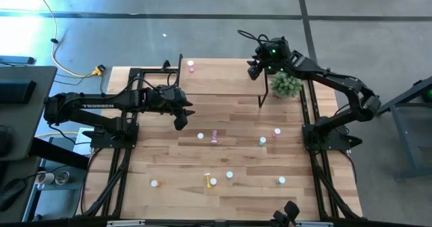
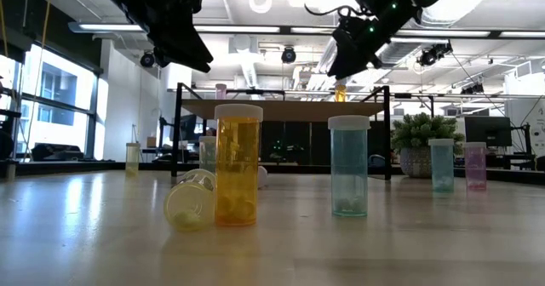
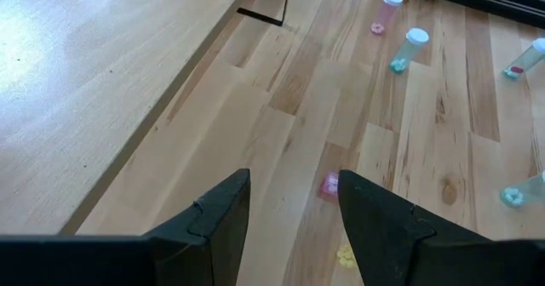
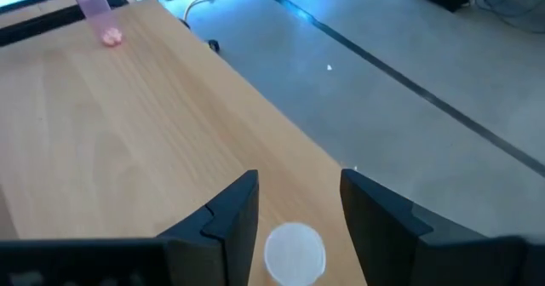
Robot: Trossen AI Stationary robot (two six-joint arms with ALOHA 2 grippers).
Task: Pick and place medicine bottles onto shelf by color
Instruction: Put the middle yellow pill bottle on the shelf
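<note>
Right gripper hangs over the shelf's far right corner, my fingers parted around a white-capped bottle standing there, not pinching it. Pink bottle stands at the shelf's far left end. Left gripper hovers off the shelf's near edge, fingers apart, holding nothing. More bottles lie scattered across the table nearer in. Plant sits right of the shelf.

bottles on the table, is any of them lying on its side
Yes, the yellow bottle at the table's front: it lies tipped over with its bottom end toward the low camera, against the upright orange bottle. A pink bottle mid-table lies on its side too. The other bottles whose pose shows stand upright.
</note>
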